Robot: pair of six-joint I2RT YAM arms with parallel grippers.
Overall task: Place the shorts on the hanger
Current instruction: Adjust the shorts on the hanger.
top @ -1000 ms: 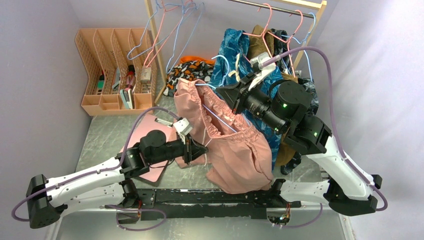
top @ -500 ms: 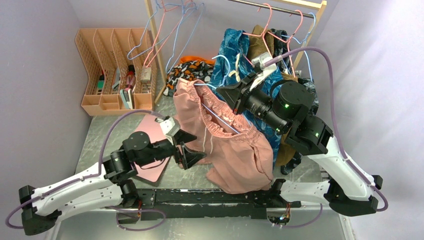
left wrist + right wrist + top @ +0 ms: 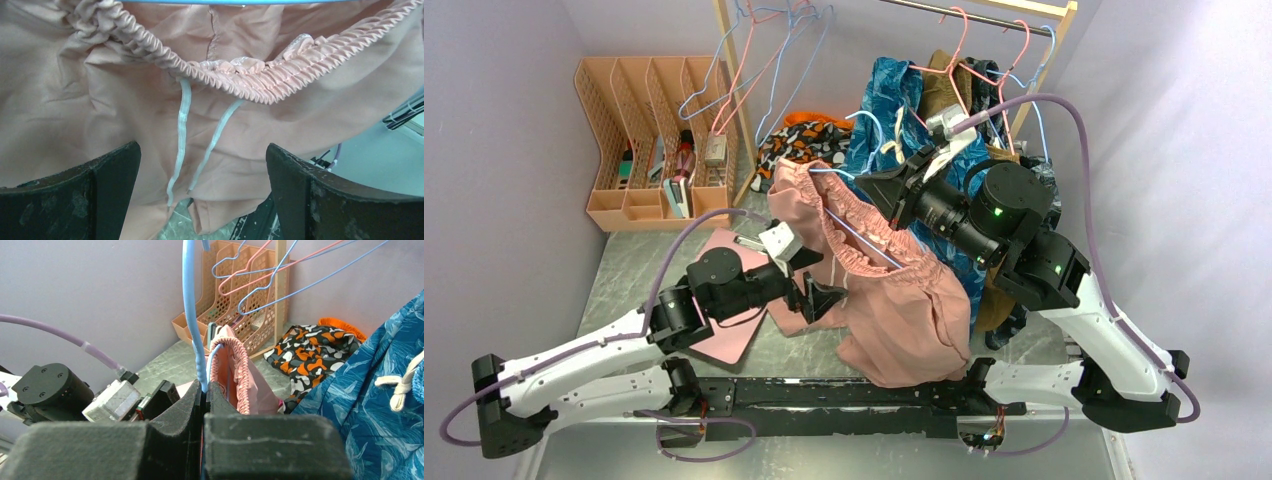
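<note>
The dusty-pink shorts (image 3: 894, 310) hang draped over the light-blue hanger (image 3: 864, 240), their lower part resting near the table's front edge. My right gripper (image 3: 871, 185) is shut on the hanger's wire (image 3: 190, 300) and holds it up; the gathered waistband (image 3: 235, 370) shows just beyond its fingertips (image 3: 205, 387). My left gripper (image 3: 824, 280) stands wide open beside the shorts' left side with nothing between its fingers. In the left wrist view the waistband and white drawstring (image 3: 181, 130) hang in front of the open gripper (image 3: 202, 160), and the hanger bar (image 3: 225, 2) runs along the top.
A flat pink board (image 3: 729, 320) lies under the left arm. A peach file organizer (image 3: 659, 140) stands at the back left. A wooden rack (image 3: 736, 90) carries pink and blue wire hangers. A blue patterned garment (image 3: 894, 100) and an orange-black cloth (image 3: 799, 140) hang or lie behind.
My left gripper has opened and let go of the shorts, drew back to the left, then came back up close to them. The right gripper and hanger have barely moved.
</note>
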